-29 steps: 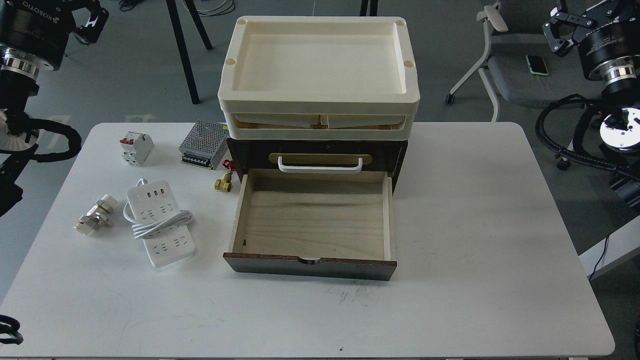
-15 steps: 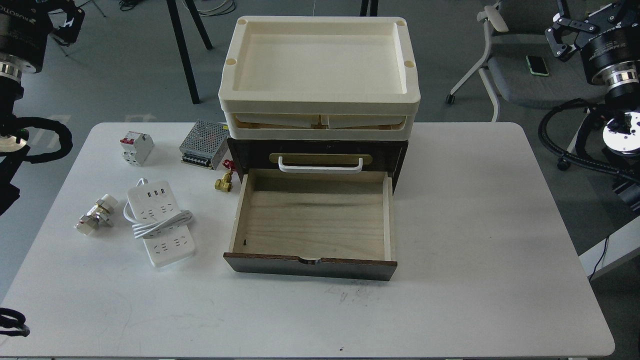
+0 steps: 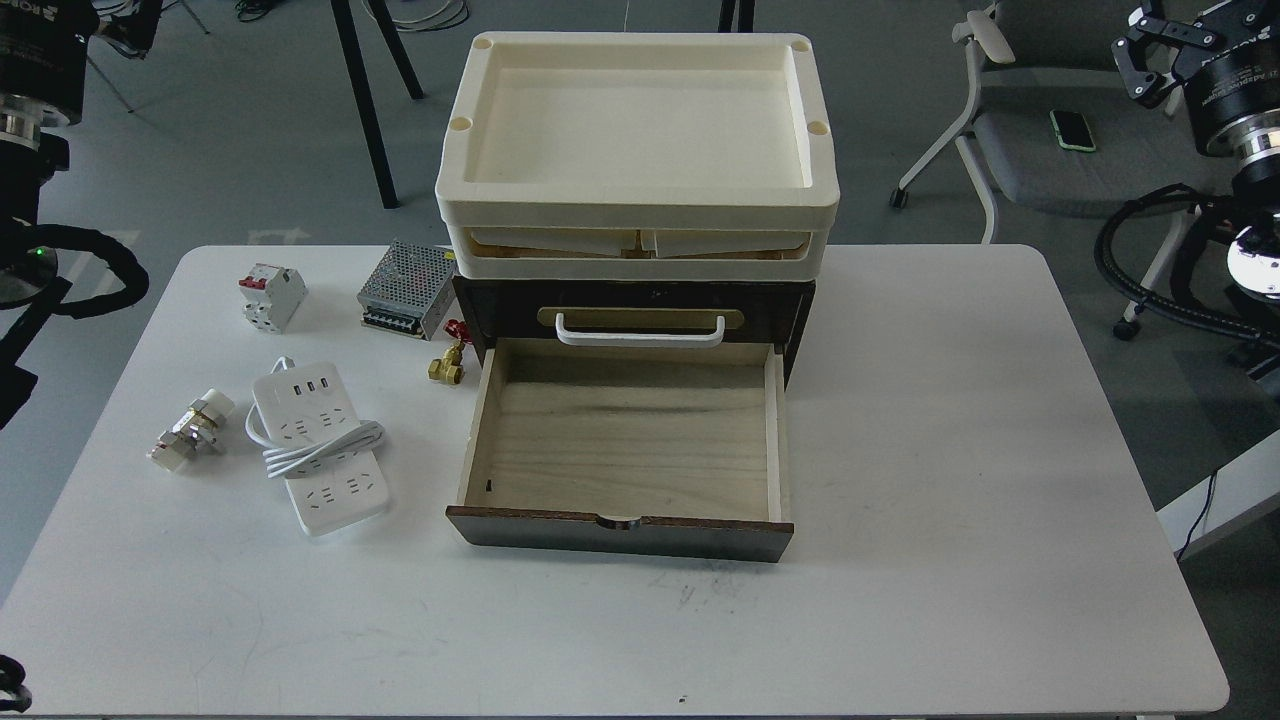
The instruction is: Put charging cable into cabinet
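The charging cable [image 3: 318,447], a white power strip with its cord coiled round the middle, lies on the left of the white table [image 3: 950,450]. The dark brown cabinet [image 3: 640,300] stands at the table's back centre. Its lower drawer [image 3: 620,533] is pulled out, and its pale wood inside is bare. My left gripper [image 3: 128,20] is far up at the top left, mostly cut off by the frame edge. My right gripper [image 3: 1160,50] is high at the top right, its fingers apart and holding nothing. Both are far from the cable.
Two cream plastic trays [image 3: 640,205] are stacked on top of the cabinet. A perforated metal power supply [image 3: 408,290], a circuit breaker [image 3: 270,296], a brass valve [image 3: 447,364] and a metal fitting [image 3: 190,432] lie near the cable. A chair with a phone [image 3: 1071,130] stands at the back right.
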Controlling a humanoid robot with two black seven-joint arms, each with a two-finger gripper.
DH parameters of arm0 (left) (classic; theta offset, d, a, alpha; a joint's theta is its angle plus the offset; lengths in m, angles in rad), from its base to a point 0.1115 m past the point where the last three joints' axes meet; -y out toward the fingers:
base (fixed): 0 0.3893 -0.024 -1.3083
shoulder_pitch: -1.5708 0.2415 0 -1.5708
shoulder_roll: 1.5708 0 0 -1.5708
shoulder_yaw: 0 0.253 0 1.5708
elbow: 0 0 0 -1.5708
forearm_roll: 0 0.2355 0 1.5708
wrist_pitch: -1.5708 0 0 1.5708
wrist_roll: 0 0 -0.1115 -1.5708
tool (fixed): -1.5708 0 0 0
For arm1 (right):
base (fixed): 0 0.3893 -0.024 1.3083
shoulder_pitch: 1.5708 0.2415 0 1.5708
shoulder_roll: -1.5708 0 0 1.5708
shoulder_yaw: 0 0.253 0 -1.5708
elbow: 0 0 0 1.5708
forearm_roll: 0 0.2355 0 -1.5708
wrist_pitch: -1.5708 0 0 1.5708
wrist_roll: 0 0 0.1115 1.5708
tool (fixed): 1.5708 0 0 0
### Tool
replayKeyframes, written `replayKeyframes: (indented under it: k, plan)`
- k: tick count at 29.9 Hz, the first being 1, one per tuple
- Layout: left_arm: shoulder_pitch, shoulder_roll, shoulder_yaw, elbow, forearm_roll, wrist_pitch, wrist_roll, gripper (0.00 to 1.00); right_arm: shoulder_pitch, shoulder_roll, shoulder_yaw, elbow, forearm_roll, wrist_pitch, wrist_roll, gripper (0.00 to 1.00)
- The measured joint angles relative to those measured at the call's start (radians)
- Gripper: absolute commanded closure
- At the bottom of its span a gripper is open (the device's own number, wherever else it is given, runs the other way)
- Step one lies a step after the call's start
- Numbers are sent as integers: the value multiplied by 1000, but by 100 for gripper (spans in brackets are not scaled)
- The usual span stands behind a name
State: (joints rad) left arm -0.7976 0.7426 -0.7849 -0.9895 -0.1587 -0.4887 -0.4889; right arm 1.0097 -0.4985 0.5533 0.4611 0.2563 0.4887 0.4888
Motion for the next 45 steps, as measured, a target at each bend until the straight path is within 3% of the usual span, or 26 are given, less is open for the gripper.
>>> replayKeyframes:
  k: [8, 15, 20, 24, 28, 34, 45]
  plan:
    - [-25, 294, 163, -467, 600, 20, 0, 0, -17, -42, 13, 1, 4, 0, 0, 0]
    - [-32, 528, 331, -597, 1162, 55, 0, 0, -110, -97, 106, 20, 8, 0, 0, 0]
    - [-36, 537, 432, -533, 1595, 109, 0, 1, -171, -113, 148, 73, 7, 0, 0, 0]
    - [-37, 414, 515, -375, 1817, 225, 0, 1, -190, -113, 152, 87, 7, 0, 0, 0]
    - [-34, 293, 592, -236, 2031, 290, 0, 1, -195, -114, 153, 87, 5, 0, 0, 0]
    - [-22, 189, 643, -114, 2149, 334, 0, 6, -206, -124, 150, 84, 3, 0, 0, 0]
    - [-13, 110, 717, -43, 2204, 341, 0, 13, -227, -124, 151, 83, 5, 0, 0, 0]
